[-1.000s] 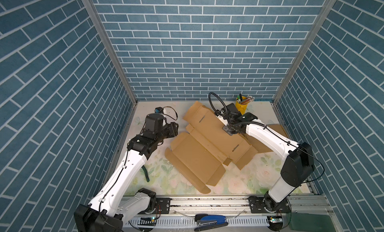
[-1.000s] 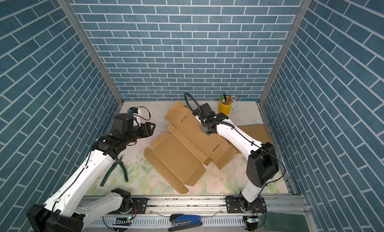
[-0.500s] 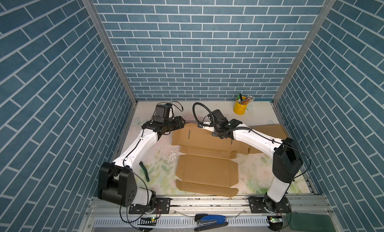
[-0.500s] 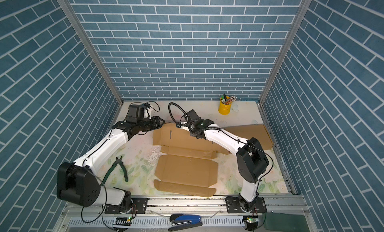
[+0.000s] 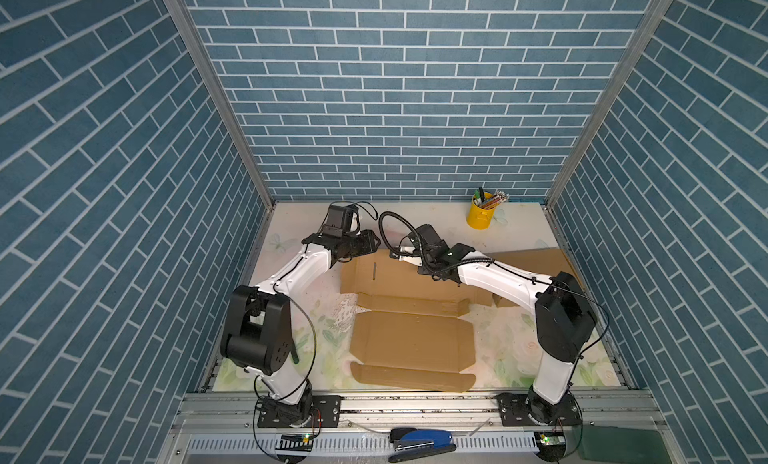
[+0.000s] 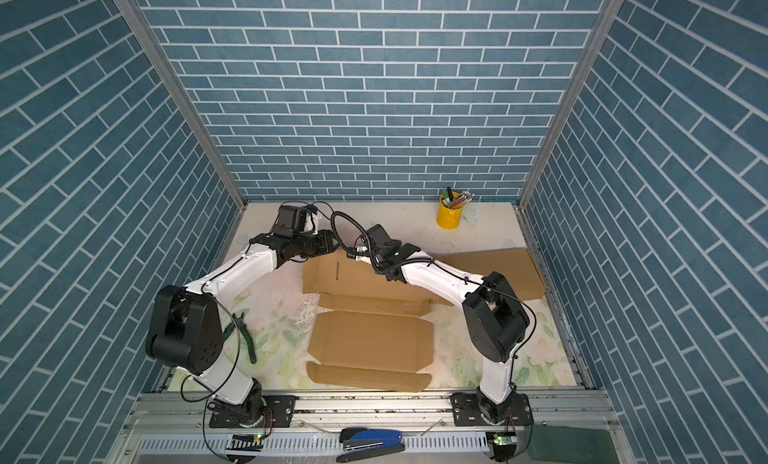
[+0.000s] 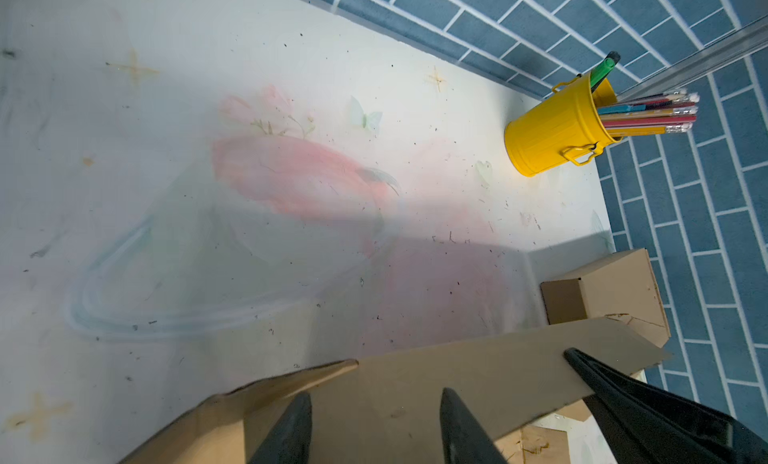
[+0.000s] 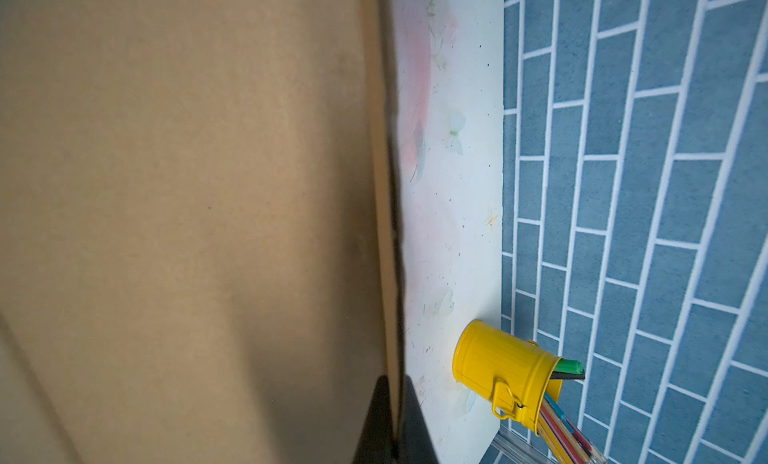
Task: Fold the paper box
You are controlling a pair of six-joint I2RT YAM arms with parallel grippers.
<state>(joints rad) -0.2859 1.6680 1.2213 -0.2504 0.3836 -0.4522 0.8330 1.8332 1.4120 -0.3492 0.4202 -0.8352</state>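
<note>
Between the shut fingers of the right claw (image 8: 392,385), the far edge of the flat brown cardboard box blank (image 5: 411,341) is being gripped, raised off the pale floral table mat (image 5: 498,345). Just beside that claw, the left claw (image 7: 376,393) is hovering at the same edge with fingers parted, gripping nothing; possibly touching cardboard, view too tight to tell. Beyond both claws a yellow metal pen cup (image 7: 548,137) is standing upright. In front of them, the remaining panels are lying flat.
</note>
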